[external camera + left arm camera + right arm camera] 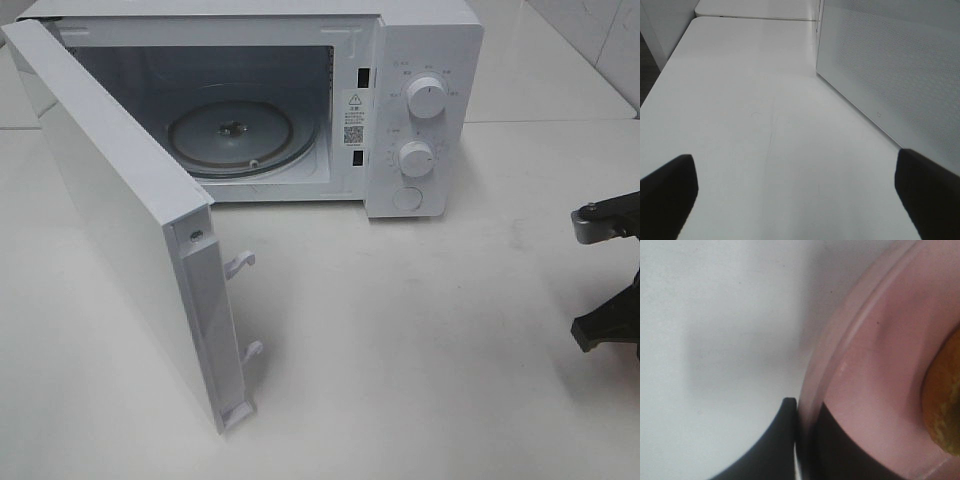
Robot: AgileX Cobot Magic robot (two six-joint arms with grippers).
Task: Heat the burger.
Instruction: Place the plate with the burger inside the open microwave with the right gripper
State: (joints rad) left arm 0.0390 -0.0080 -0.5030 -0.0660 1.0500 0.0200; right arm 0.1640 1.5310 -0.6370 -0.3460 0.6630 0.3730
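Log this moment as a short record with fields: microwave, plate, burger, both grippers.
microwave: door swung wide open, glass turntable bare
pink plate: not in the microwave, held at its rim
burger: on the plate, only an edge in view
right gripper: shut on the plate's rim
left gripper: open, nothing held, over the table

burger (946,395), golden-brown bun edge only, sitting on pink plate (875,380)

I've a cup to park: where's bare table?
Bare table between the microwave door and the right arm, and beyond the door's outer face. Crowded at the right gripper, shut on the pink plate under the burger.
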